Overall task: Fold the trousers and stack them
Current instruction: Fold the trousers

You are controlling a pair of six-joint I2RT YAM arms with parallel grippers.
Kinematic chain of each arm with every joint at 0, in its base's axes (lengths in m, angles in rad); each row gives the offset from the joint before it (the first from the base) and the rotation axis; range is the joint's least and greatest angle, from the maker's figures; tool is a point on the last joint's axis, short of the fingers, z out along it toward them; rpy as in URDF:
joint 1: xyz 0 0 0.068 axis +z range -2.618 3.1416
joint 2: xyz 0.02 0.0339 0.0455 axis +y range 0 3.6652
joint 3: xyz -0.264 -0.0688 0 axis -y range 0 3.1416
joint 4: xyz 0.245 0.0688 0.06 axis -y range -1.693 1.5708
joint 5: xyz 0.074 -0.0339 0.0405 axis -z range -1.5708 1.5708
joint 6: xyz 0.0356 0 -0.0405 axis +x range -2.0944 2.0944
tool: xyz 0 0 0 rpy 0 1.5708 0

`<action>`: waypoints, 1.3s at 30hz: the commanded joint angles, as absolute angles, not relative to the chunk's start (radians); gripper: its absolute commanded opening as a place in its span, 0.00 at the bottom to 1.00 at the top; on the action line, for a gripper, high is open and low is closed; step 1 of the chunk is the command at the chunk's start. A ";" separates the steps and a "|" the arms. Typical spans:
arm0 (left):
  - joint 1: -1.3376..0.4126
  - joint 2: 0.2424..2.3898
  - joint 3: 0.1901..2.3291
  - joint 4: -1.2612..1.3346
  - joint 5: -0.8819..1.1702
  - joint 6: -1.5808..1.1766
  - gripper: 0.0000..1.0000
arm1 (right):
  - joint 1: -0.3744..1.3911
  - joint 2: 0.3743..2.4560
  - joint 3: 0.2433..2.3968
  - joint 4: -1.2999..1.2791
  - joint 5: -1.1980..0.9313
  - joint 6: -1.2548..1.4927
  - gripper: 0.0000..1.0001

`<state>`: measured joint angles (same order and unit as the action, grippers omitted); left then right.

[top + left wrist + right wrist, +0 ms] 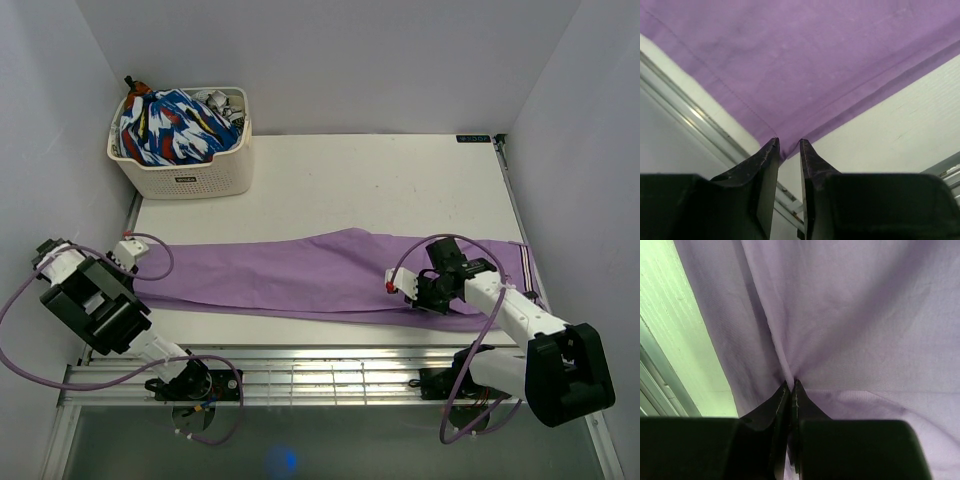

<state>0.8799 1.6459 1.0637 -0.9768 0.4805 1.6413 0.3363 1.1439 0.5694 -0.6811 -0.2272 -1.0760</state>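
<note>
Trousers (pixel 300 272) are lying stretched left to right along the worktop (pixel 380 180), a tool working each end.
The left tool (pixel 789 145) is sitting at the hem corner, jaws slightly parted. The right tool (pixel 791 385) is clenching puckered cloth toward the waist. The wrist and top views are showing these grips.

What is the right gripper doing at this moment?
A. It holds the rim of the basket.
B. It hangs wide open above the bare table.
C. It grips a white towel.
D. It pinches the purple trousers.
D: the right gripper has its fingers closed together on the trousers, and the purple cloth gathers into creases at the tips.
</note>
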 commanded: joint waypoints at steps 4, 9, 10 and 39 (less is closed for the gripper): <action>0.890 1.572 1.204 -1.193 0.684 1.631 0.48 | 0.350 1.126 0.643 -0.739 -0.278 -1.065 0.08; 0.882 1.552 1.203 -1.186 0.738 1.554 0.55 | 0.353 1.123 0.785 -0.833 -0.298 -1.045 0.08; 0.879 1.554 1.201 -1.186 0.742 1.542 0.55 | 0.353 1.118 0.807 -0.845 -0.299 -1.045 0.08; 0.075 1.417 0.825 -0.720 0.525 0.723 0.51 | 0.088 1.123 0.856 -0.954 -0.241 -0.988 0.72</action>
<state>0.1192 1.3537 0.8413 -0.8753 0.6453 0.9436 0.1509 1.0794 0.8494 -0.8913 -0.2707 -0.9764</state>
